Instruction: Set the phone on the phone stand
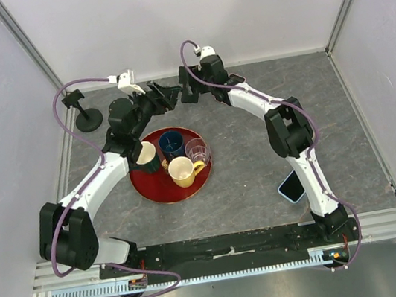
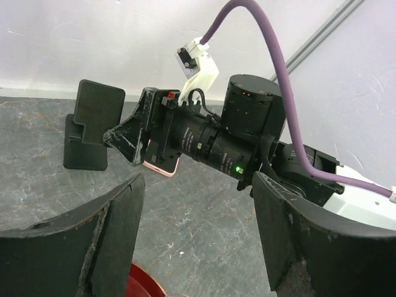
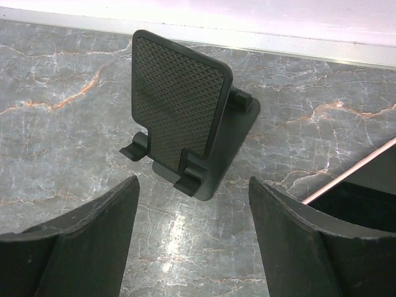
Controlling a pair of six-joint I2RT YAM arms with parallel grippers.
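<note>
Left gripper [image 2: 198,185] and right gripper [image 3: 193,182] both gape wide, holding nothing, far at the phone stand [image 3: 185,105] | phone [image 1: 292,188] lies flat at near right, well apart from both — long axis roughly near-far | right arm nearer.

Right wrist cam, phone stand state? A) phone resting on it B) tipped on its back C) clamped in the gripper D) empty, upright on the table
D: the phone stand sits upright on the table with its ledge bare, just ahead of the open right gripper, whose fingers do not touch it.
</note>
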